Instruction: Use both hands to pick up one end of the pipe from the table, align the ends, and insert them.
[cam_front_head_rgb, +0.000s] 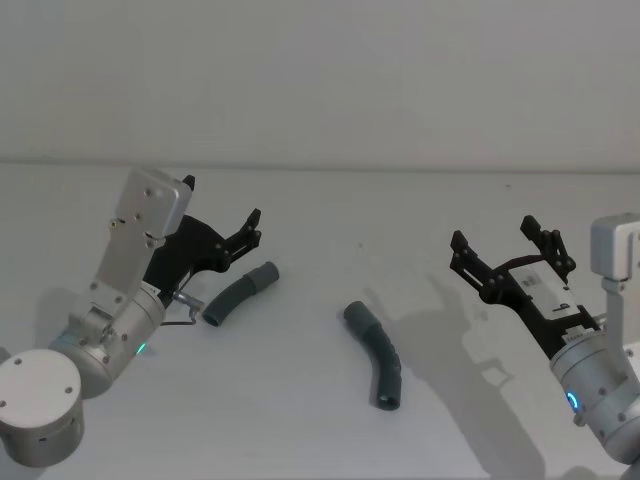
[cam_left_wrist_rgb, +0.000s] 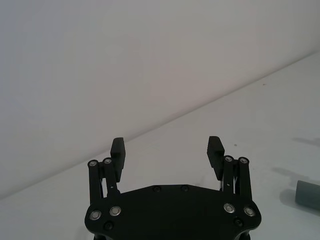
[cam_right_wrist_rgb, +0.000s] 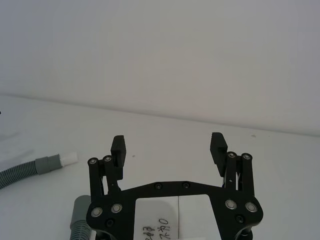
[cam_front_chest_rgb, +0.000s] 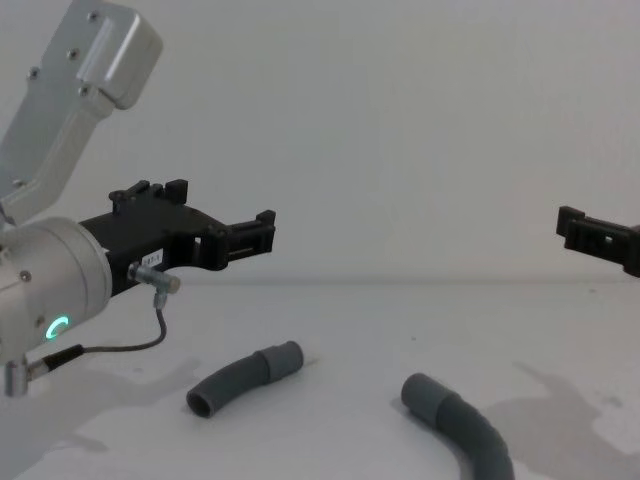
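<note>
Plain white wall (cam_front_head_rgb: 320, 70) (matte), soft even light

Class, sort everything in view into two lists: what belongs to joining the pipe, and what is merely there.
Belongs to the job:
short pipe piece
longer pipe piece
left tool, open
right tool, open
table

Merely there:
wall behind
thin cable at the left wrist

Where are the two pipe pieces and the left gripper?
Short pipe piece (cam_front_head_rgb: 238, 294), head view, middle of its bend.
Long pipe piece (cam_front_head_rgb: 383, 355), head view, middle of its curve.
Left gripper (cam_front_head_rgb: 252, 229), head view, between its fingertips.
</note>
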